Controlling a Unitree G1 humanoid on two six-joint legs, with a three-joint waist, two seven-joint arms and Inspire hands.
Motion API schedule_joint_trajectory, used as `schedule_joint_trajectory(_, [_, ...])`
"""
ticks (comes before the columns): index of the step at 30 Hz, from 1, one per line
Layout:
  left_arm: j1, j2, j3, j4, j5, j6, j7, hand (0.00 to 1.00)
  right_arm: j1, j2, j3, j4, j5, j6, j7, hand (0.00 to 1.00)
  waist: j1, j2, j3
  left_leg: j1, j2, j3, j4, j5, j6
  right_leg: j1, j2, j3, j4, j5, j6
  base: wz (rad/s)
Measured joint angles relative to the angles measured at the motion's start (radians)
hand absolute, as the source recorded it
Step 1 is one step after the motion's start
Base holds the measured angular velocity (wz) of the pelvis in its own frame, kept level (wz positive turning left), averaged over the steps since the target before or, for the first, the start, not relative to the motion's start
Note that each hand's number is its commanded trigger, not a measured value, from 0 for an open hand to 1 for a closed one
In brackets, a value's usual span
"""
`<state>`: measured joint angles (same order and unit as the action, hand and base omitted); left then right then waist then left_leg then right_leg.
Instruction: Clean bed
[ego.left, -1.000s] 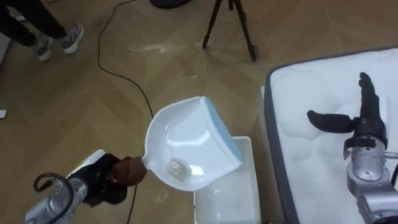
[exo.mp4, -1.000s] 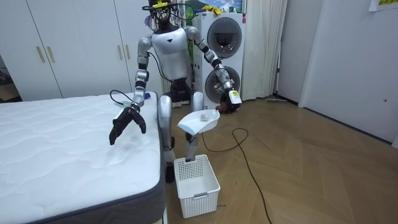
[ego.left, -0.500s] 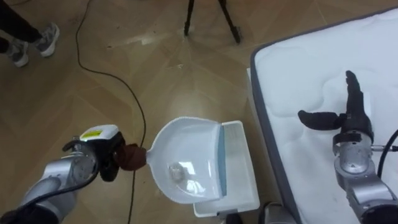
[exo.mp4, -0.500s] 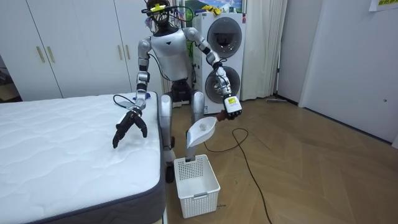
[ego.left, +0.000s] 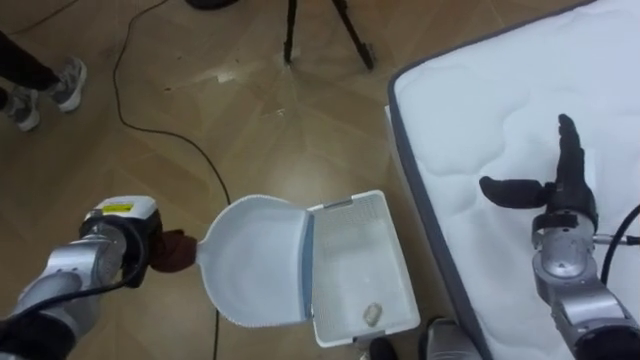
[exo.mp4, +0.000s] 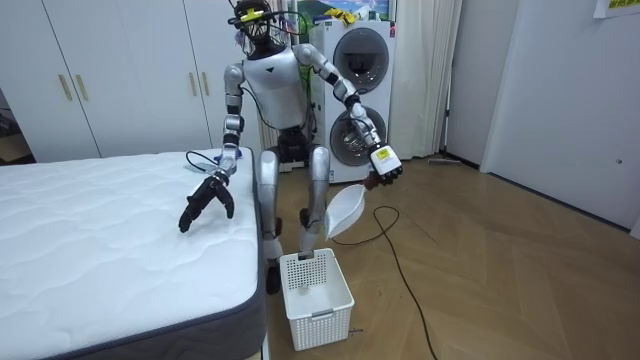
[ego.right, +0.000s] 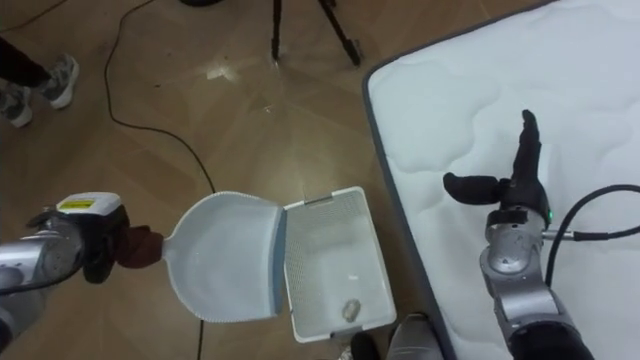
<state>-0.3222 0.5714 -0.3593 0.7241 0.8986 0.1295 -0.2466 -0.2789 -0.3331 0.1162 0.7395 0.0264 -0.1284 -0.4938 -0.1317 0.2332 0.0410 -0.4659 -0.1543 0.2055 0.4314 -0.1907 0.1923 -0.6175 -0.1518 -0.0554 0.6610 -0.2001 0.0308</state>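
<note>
Scrap (ego.left: 371, 314): small, crumpled, lying in the white basket (ego.left: 350, 262) on the floor, well apart from both hands; you may count that load as delivered. Dustpan (ego.left: 255, 262): empty, tipped with its lip at the basket's rim, reaching out from your left hand (ego.left: 128, 250), whose fingers are clenched round its brown handle (ego.left: 172, 252). Right hand (ego.left: 565, 205): fingers straight, thumb spread, holding nothing, above the mattress (ego.left: 480, 110). Mattress beyond those fingers: no litter visible to you; judged nearly done, with the pan left to put away.

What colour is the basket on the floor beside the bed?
White; the basket shows best in the left eye view.
</note>
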Motion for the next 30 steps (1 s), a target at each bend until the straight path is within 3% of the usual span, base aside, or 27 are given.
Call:
schedule_joint_trajectory(1, [0.000, 0.002, 0.000, 0.005, 0.002, 0.003, -0.002, 1.00, -0.001, 0.001, 0.000, 0.000, 0.000, 0.000, 0.000, 0.00, 0.000, 0.001, 0.0006, 0.000, 0.000, 0.003, 0.000, 0.000, -0.001, -0.002, -0.001, 0.000, 0.000, 0.001, 0.001, -0.16])
schedule_joint_trajectory(2, [0.001, 0.006, 0.000, 0.010, 0.011, 0.011, -0.007, 1.00, -0.002, 0.003, 0.000, -0.001, 0.000, 0.000, 0.000, 0.00, 0.000, 0.001, 0.0008, -0.003, 0.000, 0.010, -0.001, -0.002, -0.023, -0.008, -0.003, 0.003, 0.001, 0.006, 0.003, -0.13])
schedule_joint_trajectory(3, [0.001, 0.009, -0.002, 0.013, 0.020, 0.025, -0.011, 1.00, -0.002, 0.003, 0.001, -0.001, 0.000, 0.001, 0.000, 0.00, 0.000, 0.003, 0.0017, -0.006, 0.000, 0.012, -0.003, -0.003, -0.060, -0.013, -0.003, 0.011, -0.001, 0.016, 0.006, -0.09])
schedule_joint_trajectory(4, [0.001, 0.010, -0.003, 0.016, 0.023, 0.030, -0.011, 1.00, -0.002, 0.004, 0.001, -0.001, -0.001, 0.006, 0.000, 0.00, -0.001, 0.005, 0.0028, -0.006, 0.000, 0.012, -0.005, -0.003, -0.072, -0.014, -0.003, 0.014, -0.002, 0.019, 0.007, -0.04])
schedule_joint_trajectory(6, [0.002, 0.024, -0.012, 0.025, 0.028, 0.042, -0.012, 1.00, -0.002, 0.010, 0.001, -0.001, -0.001, 0.029, 0.002, 0.00, -0.002, 0.006, 0.0029, -0.004, 0.000, 0.012, -0.018, 0.002, -0.085, -0.014, -0.002, 0.022, -0.007, 0.022, 0.009, 0.00])
schedule_joint_trajectory(11, [0.017, 0.039, -0.036, 0.046, 0.034, 0.063, -0.012, 1.00, -0.003, 0.011, 0.001, -0.001, -0.001, 0.036, 0.002, 0.00, -0.002, 0.000, 0.0006, 0.003, 0.001, 0.010, -0.032, 0.006, -0.091, -0.015, 0.002, 0.023, -0.002, 0.020, 0.007, 0.01])
schedule_joint_trajectory(20, [0.018, 0.043, -0.036, 0.077, 0.032, 0.062, -0.007, 1.00, -0.006, 0.013, 0.029, -0.020, 0.032, 0.034, -0.041, 0.00, 0.000, -0.008, -0.0014, -0.001, 0.003, 0.009, -0.029, 0.006, -0.089, -0.006, 0.009, 0.030, -0.012, 0.020, 0.006, 0.00])
schedule_joint_trajectory(25, [0.011, 0.043, -0.036, 0.065, 0.007, 0.058, 0.002, 1.00, 0.000, 0.012, 0.044, -0.043, 0.050, 0.017, -0.062, 0.00, 0.004, -0.017, -0.0022, 0.002, 0.007, -0.007, -0.036, 0.026, -0.042, 0.013, 0.016, 0.023, -0.034, 0.015, -0.002, 0.11])
schedule_joint_trajectory(27, [0.011, 0.043, -0.036, 0.037, 0.006, 0.039, 0.004, 1.00, 0.008, 0.010, 0.045, -0.045, 0.051, -0.001, -0.074, 0.00, 0.018, -0.027, -0.0013, 0.007, 0.013, -0.011, -0.031, 0.026, -0.006, 0.023, 0.022, 0.020, -0.035, 0.011, -0.005, 0.06])
schedule_joint_trajectory(30, [0.019, 0.043, -0.021, -0.015, -0.001, 0.014, 0.003, 1.00, 0.037, 0.003, 0.045, -0.062, 0.051, -0.015, -0.073, 0.00, 0.029, -0.046, -0.0023, 0.010, 0.018, -0.018, -0.021, 0.022, 0.000, 0.037, 0.028, 0.018, -0.039, 0.008, -0.007, 0.04])
